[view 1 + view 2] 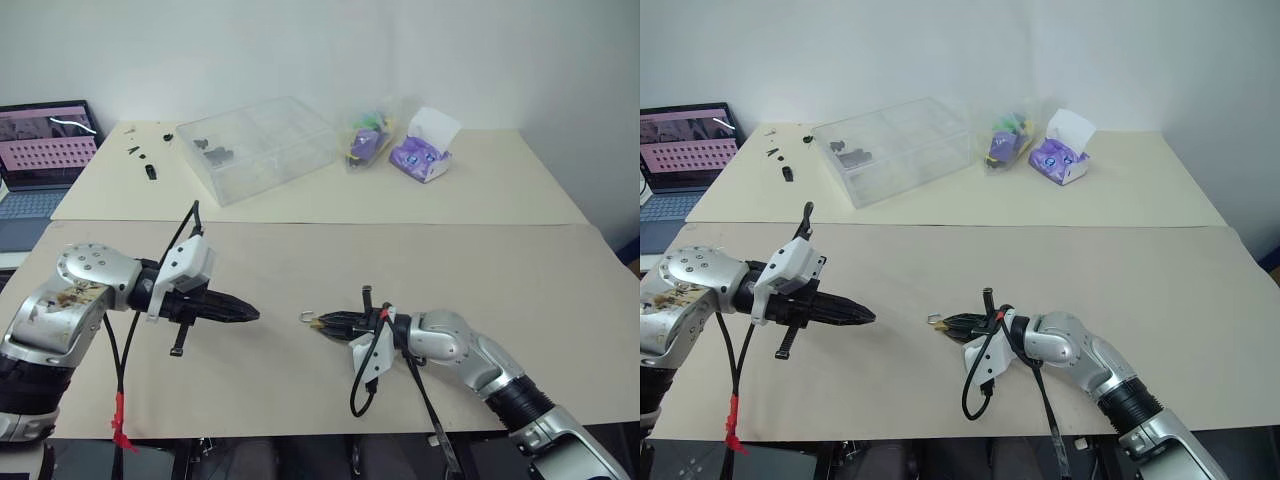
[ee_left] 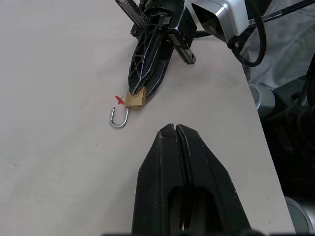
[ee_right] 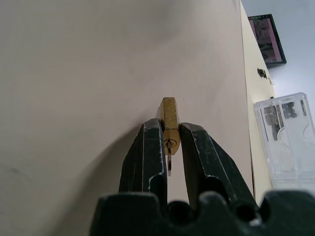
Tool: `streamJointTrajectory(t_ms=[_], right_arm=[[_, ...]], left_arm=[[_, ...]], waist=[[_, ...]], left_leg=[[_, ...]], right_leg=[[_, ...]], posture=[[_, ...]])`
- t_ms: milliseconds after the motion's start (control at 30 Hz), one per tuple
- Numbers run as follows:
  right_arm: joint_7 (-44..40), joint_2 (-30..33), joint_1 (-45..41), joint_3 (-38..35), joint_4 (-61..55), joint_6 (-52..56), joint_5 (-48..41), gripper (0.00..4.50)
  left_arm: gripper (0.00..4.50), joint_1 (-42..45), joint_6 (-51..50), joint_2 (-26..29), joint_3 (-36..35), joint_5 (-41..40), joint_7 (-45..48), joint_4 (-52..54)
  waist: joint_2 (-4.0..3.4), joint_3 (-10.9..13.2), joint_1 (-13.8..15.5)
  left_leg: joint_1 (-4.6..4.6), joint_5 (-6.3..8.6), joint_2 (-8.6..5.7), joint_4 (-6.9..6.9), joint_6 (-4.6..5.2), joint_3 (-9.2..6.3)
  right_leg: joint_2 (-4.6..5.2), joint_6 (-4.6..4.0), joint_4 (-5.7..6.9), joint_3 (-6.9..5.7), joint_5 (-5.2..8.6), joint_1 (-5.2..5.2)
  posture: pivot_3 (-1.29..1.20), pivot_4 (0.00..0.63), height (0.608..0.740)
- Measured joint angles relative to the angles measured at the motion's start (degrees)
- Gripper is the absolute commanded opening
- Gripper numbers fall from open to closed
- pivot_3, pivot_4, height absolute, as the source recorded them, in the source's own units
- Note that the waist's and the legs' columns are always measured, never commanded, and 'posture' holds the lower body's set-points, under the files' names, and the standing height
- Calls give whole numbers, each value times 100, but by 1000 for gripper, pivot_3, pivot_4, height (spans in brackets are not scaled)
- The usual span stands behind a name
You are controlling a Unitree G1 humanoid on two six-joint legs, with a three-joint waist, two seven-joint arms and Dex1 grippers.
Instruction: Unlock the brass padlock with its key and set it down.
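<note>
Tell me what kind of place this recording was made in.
Probably a lab or office workbench: two pale tables against a plain wall, a laptop, and a clear plastic parts box beside small bags.

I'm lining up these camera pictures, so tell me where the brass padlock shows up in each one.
Left eye view: brass padlock at lower centre, at the right tool's tip.
Right eye view: lower centre, same tip.
Left wrist view: left of centre, open shackle pointing away from the tool.
Right wrist view: centre, clamped between the fingers.
Shared landmark: the right tool holding it.
</note>
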State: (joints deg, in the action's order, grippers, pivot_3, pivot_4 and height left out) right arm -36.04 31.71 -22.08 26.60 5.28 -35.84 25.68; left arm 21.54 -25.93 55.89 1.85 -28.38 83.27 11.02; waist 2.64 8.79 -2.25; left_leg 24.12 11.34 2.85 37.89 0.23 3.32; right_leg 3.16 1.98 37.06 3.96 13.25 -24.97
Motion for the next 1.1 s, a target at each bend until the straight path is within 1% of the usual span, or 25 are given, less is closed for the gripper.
streamJointTrajectory(t_ms=[200,400,467,600,667,767,867,933,1000,1100], right_arm=[[-24,-37,35,-1,-1,9,-14,72],[-25,-92,73,-14,-6,128,-117,72],[-38,-94,93,-14,-16,152,-132,1099],[-156,-97,112,-13,-27,289,-267,2305],[-199,-97,135,-16,-51,330,-346,3110],[-256,-88,135,-44,-179,379,-389,4071],[-362,-81,135,-72,-288,550,-496,4071],[-613,25,163,-71,-390,716,-691,4071],[-952,190,250,-99,-606,1017,-1051,4071],[-1531,381,506,-244,-993,1882,-1786,4071]], left_arm=[[67,-49,323,-106,0,160,-106,-275],[67,-433,714,-207,53,400,-148,-436],[0,-458,722,-225,79,417,-148,-433],[0,-457,727,-250,84,428,-160,-427],[0,-457,728,-278,98,430,-166,-427],[0,-456,743,-297,146,442,-163,-426],[0,-453,844,-315,154,480,-160,-426],[0,-452,853,-315,155,484,-160,-427],[0,-452,862,-317,155,492,-160,-426],[0,-456,903,-329,154,511,-162,-428]], waist=[[0,0,-3],[0,0,-10],[0,0,-9],[0,0,1],[0,0,-1],[0,0,-1],[0,0,-2],[0,0,0],[0,0,27],[0,0,68]], left_leg=[[-1,0,0,0,0,1],[-2,0,1,0,0,2],[-2,0,1,0,0,2],[-2,0,1,0,0,2],[-2,0,1,0,0,2],[-3,0,1,0,0,2],[-5,0,1,0,0,2],[-4,0,1,0,0,2],[-4,0,0,0,0,1],[-5,0,1,0,0,2]], right_leg=[[0,-2,1,0,-1,0],[0,-7,2,0,-3,-1],[1,-6,2,1,-3,-1],[1,-6,2,1,-3,0],[1,-6,2,1,-3,0],[1,-6,2,0,-3,1],[1,-6,2,0,-3,3],[1,-6,2,0,-4,4],[3,-6,1,0,-3,6],[3,-7,1,0,-3,7]], posture=[[0,150,740],[0,150,740],[0,150,740],[0,150,740],[0,150,740],[0,150,740],[0,150,740],[0,150,740],[0,150,740],[0,150,740]])
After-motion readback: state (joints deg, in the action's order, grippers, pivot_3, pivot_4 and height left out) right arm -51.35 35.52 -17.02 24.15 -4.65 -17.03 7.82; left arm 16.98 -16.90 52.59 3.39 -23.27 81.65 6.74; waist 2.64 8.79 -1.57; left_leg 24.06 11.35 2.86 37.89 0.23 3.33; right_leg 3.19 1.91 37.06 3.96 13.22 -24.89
